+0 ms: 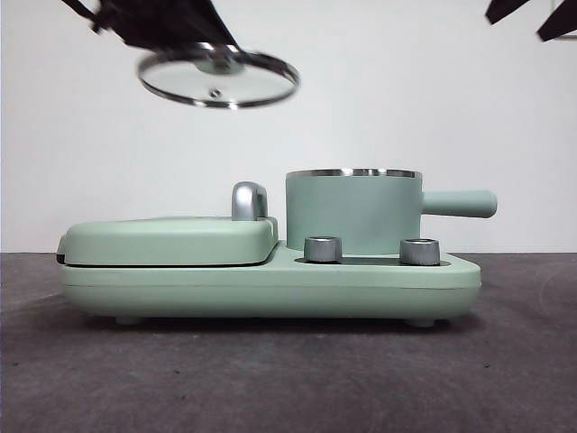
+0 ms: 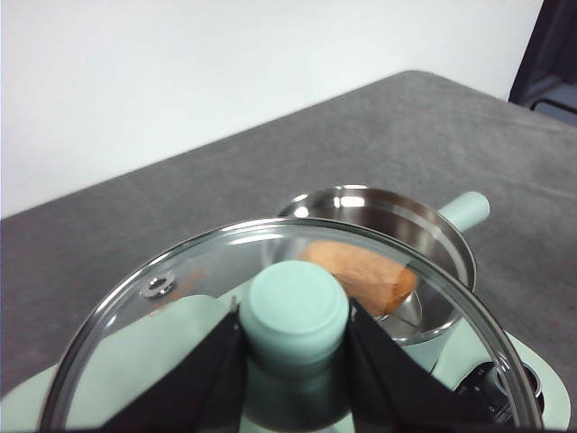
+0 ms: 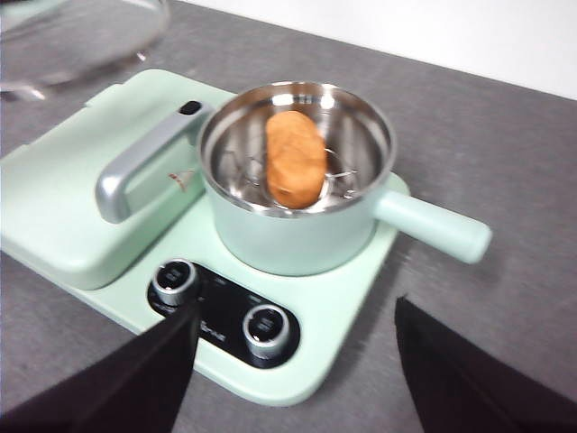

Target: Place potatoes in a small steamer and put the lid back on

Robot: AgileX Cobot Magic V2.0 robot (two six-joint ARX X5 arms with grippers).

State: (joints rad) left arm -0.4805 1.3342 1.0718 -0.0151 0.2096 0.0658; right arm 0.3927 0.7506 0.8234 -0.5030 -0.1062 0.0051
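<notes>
The mint-green steamer pot (image 1: 352, 212) stands on the right half of the appliance, its handle pointing right. The orange-brown potato (image 3: 295, 158) lies inside it on a steel rack and also shows in the left wrist view (image 2: 361, 275). My left gripper (image 2: 296, 338) is shut on the mint-green knob of the glass lid (image 1: 219, 79). It holds the lid tilted, high above the griddle and up-left of the pot. My right gripper (image 3: 297, 361) is open and empty, high above the appliance's near side; it shows as black tips (image 1: 532, 16) at the top right.
The flat mint-green griddle (image 1: 171, 239) with a chrome handle (image 1: 248, 200) fills the left half of the base. Two steel dials (image 1: 323, 249) sit on the front panel below the pot. Grey table surface (image 1: 288, 379) lies all around.
</notes>
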